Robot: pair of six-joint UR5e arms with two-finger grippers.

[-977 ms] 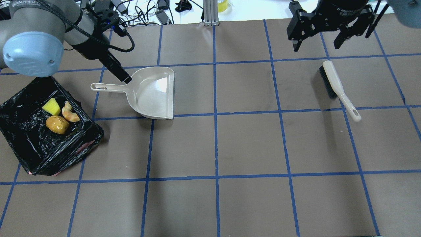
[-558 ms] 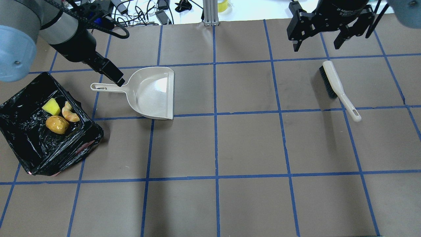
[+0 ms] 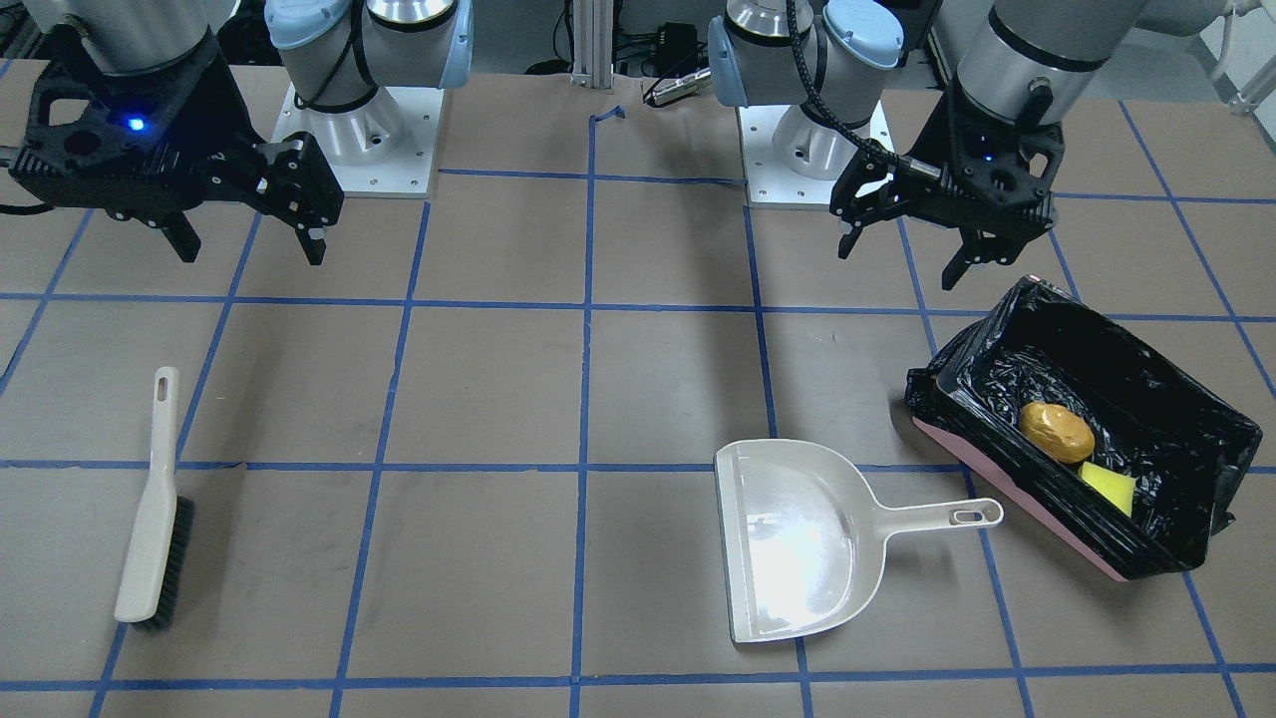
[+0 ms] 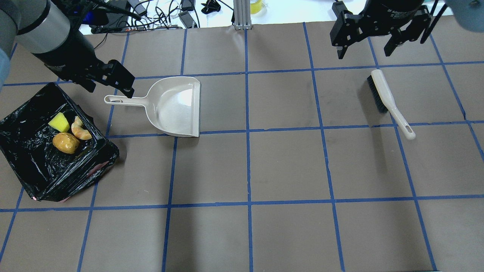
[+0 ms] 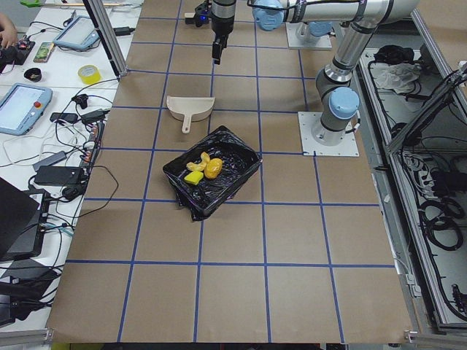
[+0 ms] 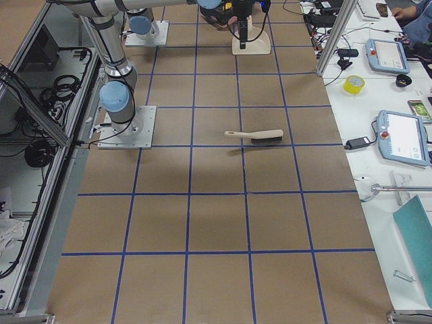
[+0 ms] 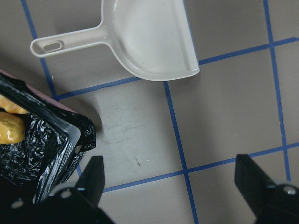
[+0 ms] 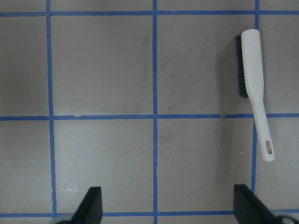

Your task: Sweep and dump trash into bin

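Note:
The bin (image 4: 30, 170), a pink tub lined with a black bag, sits at the table's left and also shows in the front view (image 3: 1146, 369). In it lie the golden-brown lump (image 4: 65, 142), the yellow sponge wedge (image 4: 59, 122) and the pale curved peel (image 4: 80, 130). The front view shows the lump (image 3: 1056, 431) and the sponge (image 3: 1109, 488); the peel is hidden there. My left gripper (image 4: 109, 87) is open and empty, above the table between the bin's far corner and the dustpan handle. My right gripper (image 4: 363, 53) is open and empty, beyond the brush.
The beige dustpan (image 4: 174, 107) lies empty, right of the bin, with its handle pointing toward my left gripper. The beige hand brush (image 4: 385, 98) lies on the table at the right. Cables and devices (image 4: 159, 11) lie past the far edge.
My left gripper has moved left, away from where the dustpan's handle meets its pan, and has turned so both fingers show spread. The right arm, dustpan, brush and bin have not moved.

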